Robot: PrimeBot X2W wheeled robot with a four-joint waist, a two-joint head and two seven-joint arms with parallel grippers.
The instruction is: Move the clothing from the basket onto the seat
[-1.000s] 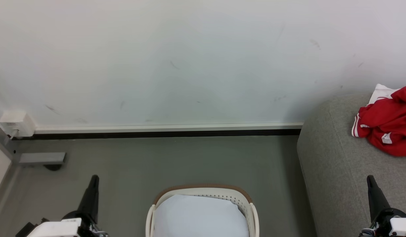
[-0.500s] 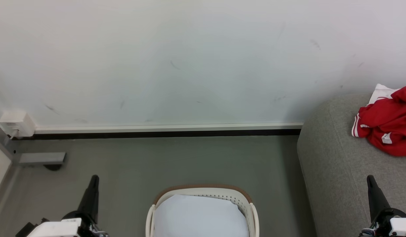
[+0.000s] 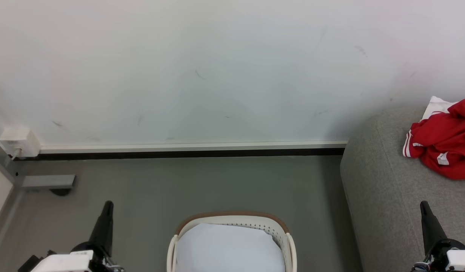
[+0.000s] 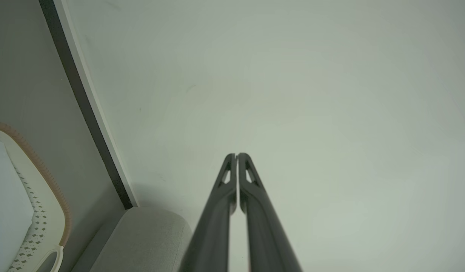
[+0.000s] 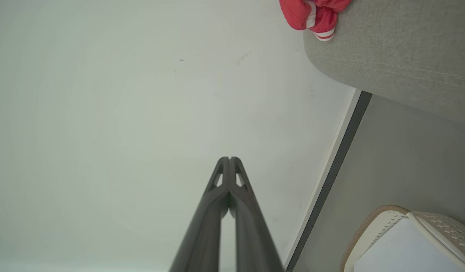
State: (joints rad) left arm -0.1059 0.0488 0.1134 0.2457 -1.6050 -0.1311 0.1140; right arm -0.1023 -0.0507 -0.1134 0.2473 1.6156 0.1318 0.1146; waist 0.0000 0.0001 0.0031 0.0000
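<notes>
The red clothing [image 3: 445, 145] with white stripes lies bunched on the grey seat [image 3: 383, 189] at the right edge of the head view, and shows as the clothing [image 5: 311, 13] on the seat [image 5: 398, 56] in the right wrist view. The white basket [image 3: 279, 232] with a brown rim stands on the floor at bottom centre, its bottom covered by a white sheet-like thing; the basket [image 4: 47, 196] and the basket [image 5: 383, 226] also show at the wrist views' edges. My left gripper [image 3: 108, 206] is shut at lower left, beside the basket. My right gripper [image 3: 423, 206] is shut over the seat's front part, apart from the clothing.
A white wall [image 3: 217, 68] with a pale skirting and dark strip [image 3: 191, 153] runs behind the grey floor [image 3: 202, 185]. A white socket box [image 3: 18, 141] and a grey bracket [image 3: 47, 182] sit at the far left.
</notes>
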